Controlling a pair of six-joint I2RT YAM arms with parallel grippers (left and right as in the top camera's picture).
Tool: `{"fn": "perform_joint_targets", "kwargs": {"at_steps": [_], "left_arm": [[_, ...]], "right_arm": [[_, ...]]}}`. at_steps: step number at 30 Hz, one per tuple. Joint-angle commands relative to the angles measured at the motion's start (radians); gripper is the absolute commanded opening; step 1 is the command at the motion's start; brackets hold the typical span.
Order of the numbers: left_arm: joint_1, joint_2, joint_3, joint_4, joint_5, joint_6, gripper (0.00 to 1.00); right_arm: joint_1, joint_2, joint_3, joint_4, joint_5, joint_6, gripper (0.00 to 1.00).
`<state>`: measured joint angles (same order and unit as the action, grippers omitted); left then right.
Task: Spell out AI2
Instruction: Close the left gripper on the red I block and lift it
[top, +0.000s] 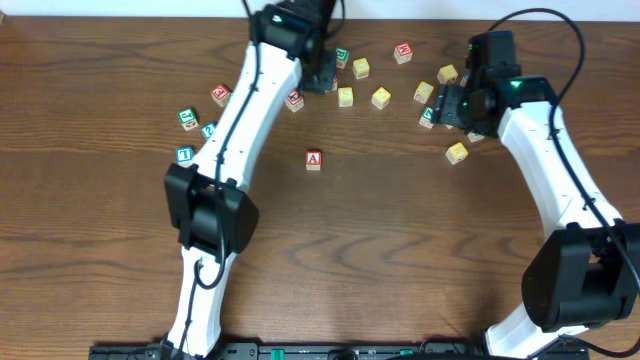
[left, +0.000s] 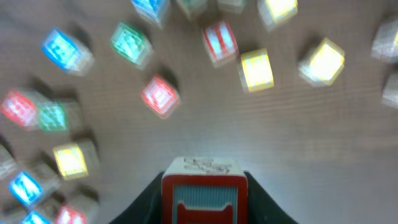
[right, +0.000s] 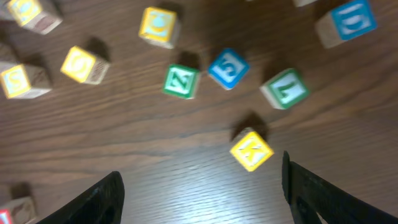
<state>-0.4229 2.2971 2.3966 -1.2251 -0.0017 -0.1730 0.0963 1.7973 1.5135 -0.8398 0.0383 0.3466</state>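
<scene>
Wooden table (top: 400, 250): A cube (top: 313, 159) sits centrally. Left gripper (left: 204, 180) clenches a red-edged cube (left: 204, 198), likely I, due just right of A; right gripper (right: 202, 186) gapes empty.

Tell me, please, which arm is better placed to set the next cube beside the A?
Left. The left gripper is shut on a red-edged cube, seemingly the I, and the A cube lies closer to it. The right gripper hangs open and empty above a yellow cube.
</scene>
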Motion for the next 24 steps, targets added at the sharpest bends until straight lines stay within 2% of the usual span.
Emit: {"fn": "perform_joint_targets", "kwargs": {"at_steps": [1,10,16,24], "left_arm": [[-0.035,0.023,-0.006,-0.065,0.025,-0.035,0.29],[-0.123,0.024,-0.120,-0.082,0.025,-0.100,0.28],[-0.164,0.024,-0.267,0.010,0.025,-0.182,0.29],[-0.204,0.024,-0.376,0.174,0.024,-0.270,0.28]], "right_arm": [[-0.037,-0.018,-0.005,0.002,0.015,-0.015,0.77],[-0.099,-0.018,-0.005,-0.005,0.012,-0.015,0.77],[-0.111,-0.018,-0.005,-0.024,0.013,-0.031,0.77],[-0.112,-0.018,-0.005,-0.028,0.012,-0.030,0.77]]}}
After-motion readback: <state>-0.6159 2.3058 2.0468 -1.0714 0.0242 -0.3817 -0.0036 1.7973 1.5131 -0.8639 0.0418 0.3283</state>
